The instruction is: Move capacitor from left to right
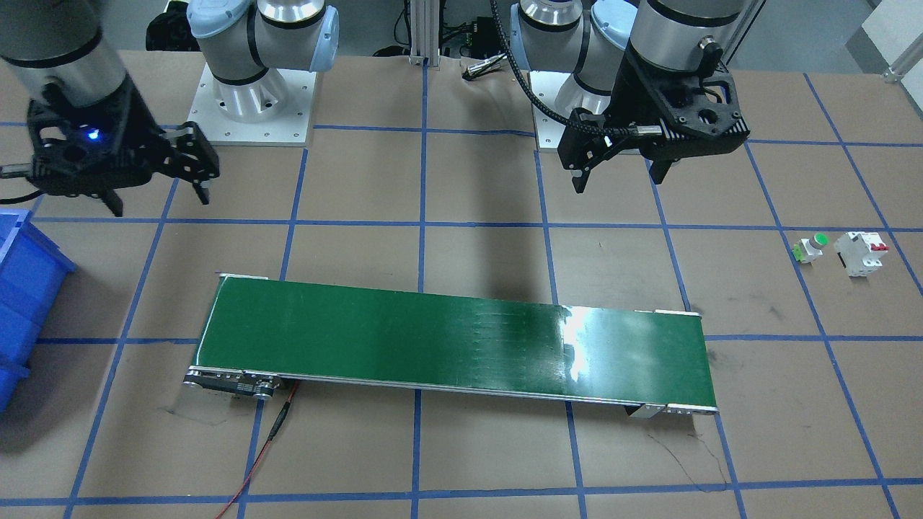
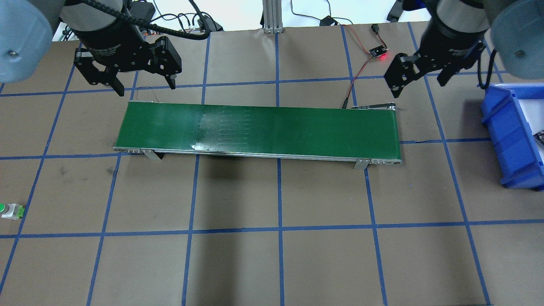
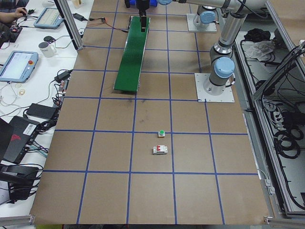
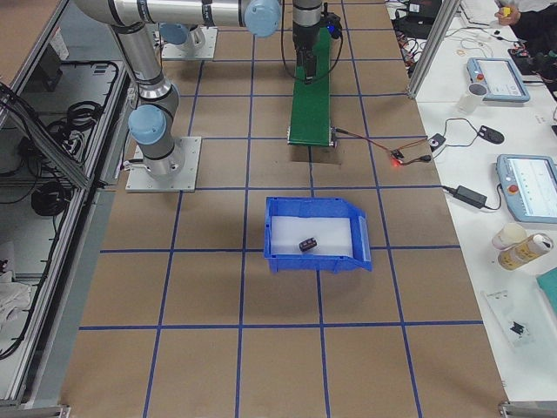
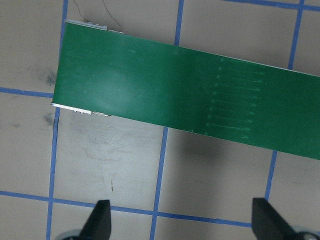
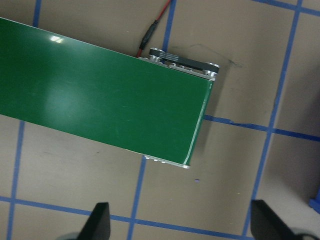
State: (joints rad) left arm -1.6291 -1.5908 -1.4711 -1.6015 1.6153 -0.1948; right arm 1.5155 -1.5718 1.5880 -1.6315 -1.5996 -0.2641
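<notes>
Front-facing view: the left end effector (image 1: 619,180) and the right end effector (image 1: 160,202) hang open and empty above the table (image 1: 490,461), near the ends of the green conveyor (image 1: 447,339).

Right-side view: a small dark piece, probably the capacitor (image 4: 307,246), lies inside the blue bin (image 4: 313,264).

Wrist views: each pair of fingertips is spread wide, with nothing between them.

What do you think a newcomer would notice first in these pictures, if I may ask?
The long green conveyor belt in the middle stands out first. The left tool and right tool hang open near its two ends. A blue bin sits at the robot's right.
</notes>
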